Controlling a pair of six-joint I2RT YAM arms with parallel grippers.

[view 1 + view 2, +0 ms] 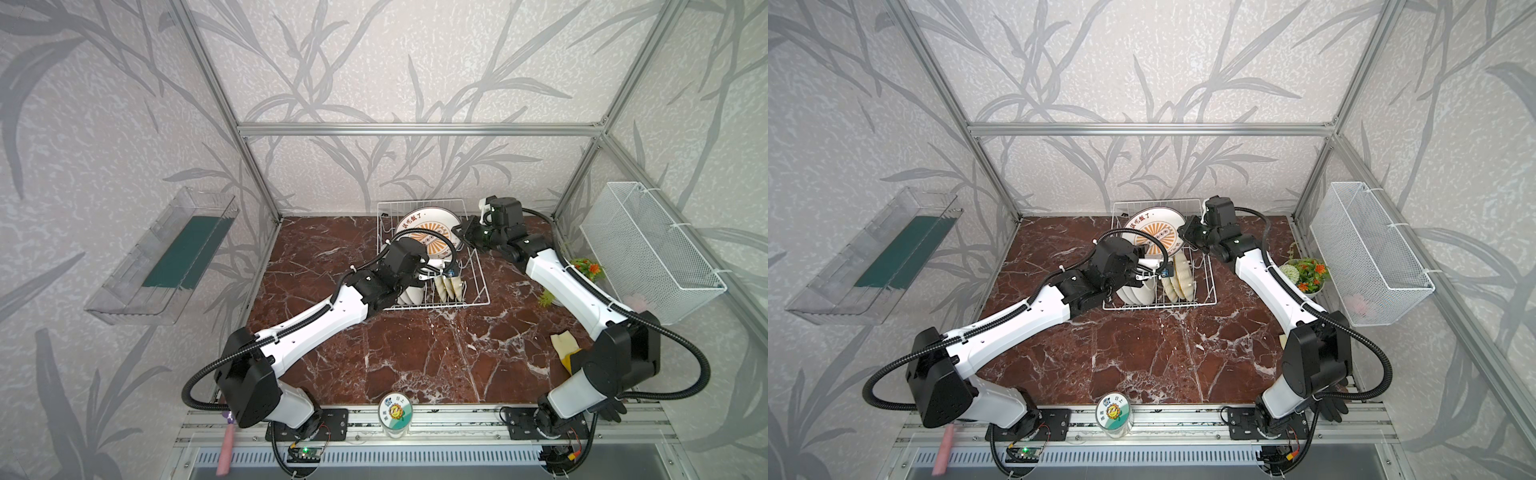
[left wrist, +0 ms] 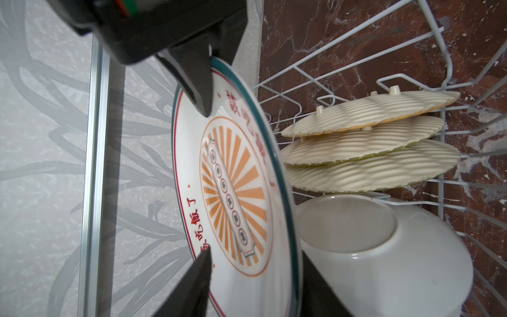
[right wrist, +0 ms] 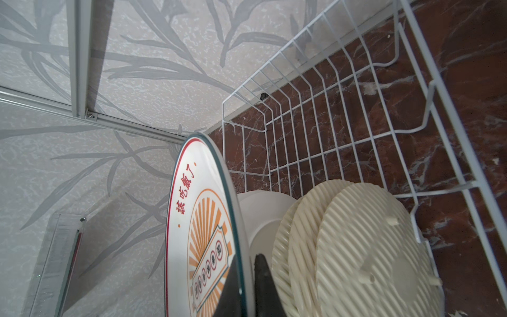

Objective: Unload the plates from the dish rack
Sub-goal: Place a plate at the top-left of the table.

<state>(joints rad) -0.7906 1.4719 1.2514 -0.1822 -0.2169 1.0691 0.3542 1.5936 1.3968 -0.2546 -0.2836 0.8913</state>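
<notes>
At the surface's far edge, three woven plates (image 1: pixel 1177 282) and white plates (image 1: pixel 1136 294) are being held on edge by the dish rack (image 1: pixel 440 306). Behind them, the sunburst plate (image 2: pixel 236 192) is being straddled by the open left tool (image 2: pixel 255 274) and pinched at its rim by the right tool (image 3: pixel 247 282). A slip is being risked: on that one thin grip the plate could pivot and strike the wires.

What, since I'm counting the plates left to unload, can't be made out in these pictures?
- White plates in the rack: number unclear; the left arm covers them in both top views.
- Left gripper: hidden under that arm in both top views.
- Plate in the right gripper: rim cut off at both wrist views' edges.
- Pink thing behind the basket mesh: blurred, unnameable.
</notes>
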